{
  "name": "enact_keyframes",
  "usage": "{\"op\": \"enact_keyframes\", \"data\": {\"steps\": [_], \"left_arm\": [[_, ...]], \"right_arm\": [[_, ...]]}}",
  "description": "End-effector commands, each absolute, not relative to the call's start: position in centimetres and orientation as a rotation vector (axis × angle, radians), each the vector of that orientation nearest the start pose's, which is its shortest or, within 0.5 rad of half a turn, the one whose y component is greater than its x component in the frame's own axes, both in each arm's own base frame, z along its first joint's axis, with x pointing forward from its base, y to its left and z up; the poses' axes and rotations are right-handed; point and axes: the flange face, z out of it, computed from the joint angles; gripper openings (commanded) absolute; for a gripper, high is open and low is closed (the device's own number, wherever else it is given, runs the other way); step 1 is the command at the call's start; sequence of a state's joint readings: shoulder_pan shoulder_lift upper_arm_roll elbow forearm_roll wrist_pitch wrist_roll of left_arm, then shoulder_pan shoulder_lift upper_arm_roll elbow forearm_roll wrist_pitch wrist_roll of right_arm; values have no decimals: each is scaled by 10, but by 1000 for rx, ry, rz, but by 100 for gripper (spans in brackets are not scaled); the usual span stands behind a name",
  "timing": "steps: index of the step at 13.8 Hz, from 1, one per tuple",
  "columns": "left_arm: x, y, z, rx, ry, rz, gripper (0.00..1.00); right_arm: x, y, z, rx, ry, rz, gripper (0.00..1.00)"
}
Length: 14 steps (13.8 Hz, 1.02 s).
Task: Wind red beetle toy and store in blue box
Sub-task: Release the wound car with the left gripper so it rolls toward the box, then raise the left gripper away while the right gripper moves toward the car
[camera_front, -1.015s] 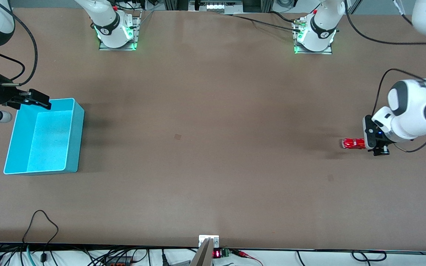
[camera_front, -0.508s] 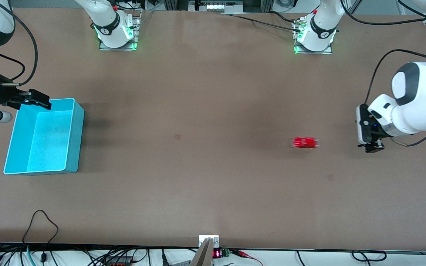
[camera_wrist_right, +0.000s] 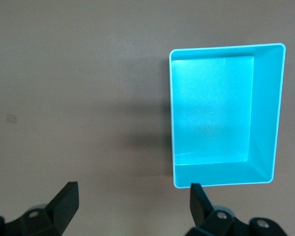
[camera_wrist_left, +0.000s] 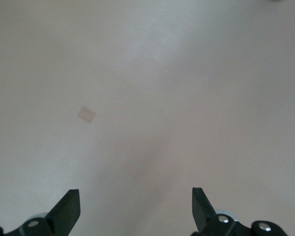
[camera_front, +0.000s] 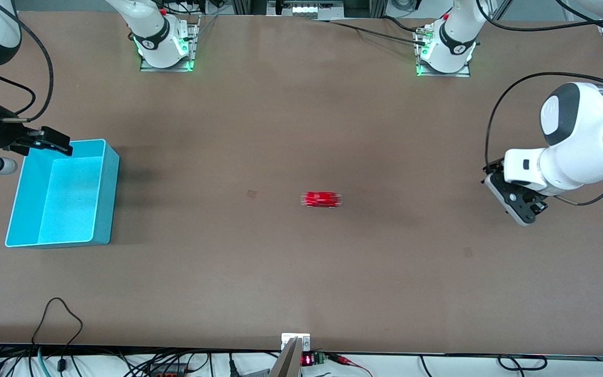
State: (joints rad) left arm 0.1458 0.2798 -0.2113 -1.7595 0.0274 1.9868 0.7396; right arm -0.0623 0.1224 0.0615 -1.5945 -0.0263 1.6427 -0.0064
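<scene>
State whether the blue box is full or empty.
Empty: the blue box shows only its bare floor, and the red beetle toy sits out on the table.

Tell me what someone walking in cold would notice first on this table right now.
The red beetle toy stands out, alone on the brown table near its middle and blurred, held by neither arm. Next is the blue box at the right arm's end, with nothing in it, the open right claw hanging at its corner. The left claw is open over bare table at the left arm's end.
</scene>
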Motion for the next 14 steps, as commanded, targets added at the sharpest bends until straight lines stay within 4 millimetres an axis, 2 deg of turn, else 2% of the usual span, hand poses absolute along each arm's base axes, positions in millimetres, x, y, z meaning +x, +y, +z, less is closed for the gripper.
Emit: {"op": "enact_keyframes", "data": {"steps": [1, 3, 4, 6, 10, 12, 14], "left_arm": [[638, -58, 428, -3054, 867, -40, 100], [643, -55, 440, -3117, 605, -97, 100], [649, -51, 457, -3135, 491, -143, 100], [652, -21, 483, -3146, 264, -199, 100], [646, 5, 537, -3146, 138, -138, 100], [629, 10, 565, -3149, 73, -75, 100], [611, 14, 589, -3149, -35, -54, 100]], "right_arm": [[596, -2, 545, -3147, -41, 125, 100], [597, -5, 541, -3146, -34, 142, 100], [597, -6, 538, -3145, -41, 154, 100], [600, -8, 530, -3143, -37, 176, 100], [601, -8, 525, -3141, -39, 190, 100], [602, -8, 519, -3137, -41, 214, 100], [599, -3, 524, -3139, -68, 222, 100]]}}
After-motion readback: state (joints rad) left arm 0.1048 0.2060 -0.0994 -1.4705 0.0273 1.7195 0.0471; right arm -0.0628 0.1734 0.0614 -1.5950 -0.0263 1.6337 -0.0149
